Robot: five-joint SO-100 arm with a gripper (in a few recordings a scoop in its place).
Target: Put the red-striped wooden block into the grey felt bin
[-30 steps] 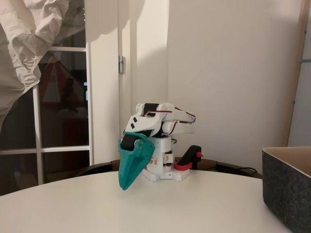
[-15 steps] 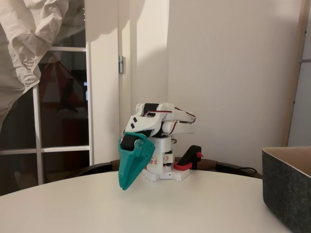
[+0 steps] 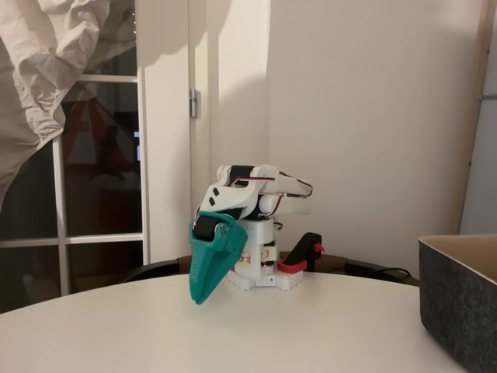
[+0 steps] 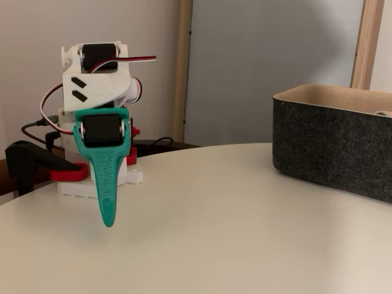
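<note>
- The arm sits folded over its white base toward the far edge of the round white worktop; a red-and-black clamp grips that edge just beside the base.
- The teal end effector hangs point-down in front of the base, its tip close above the worktop in both fixed views.
- Its fingers lie together as one narrow wedge with no gap between them, and nothing is clamped there.
- The grey felt bin stands at the right of both fixed views, well apart from the end effector, its open top showing a lighter tan inner wall.
- Bare worktop stretches between the end effector and the bin's near wall.
- A small pale shape peeks over the bin's rim at the far right; too little shows to say what it is.
- I cannot tell where the red-striped wooden block lies; the bin's inside is hidden from these angles.
</note>
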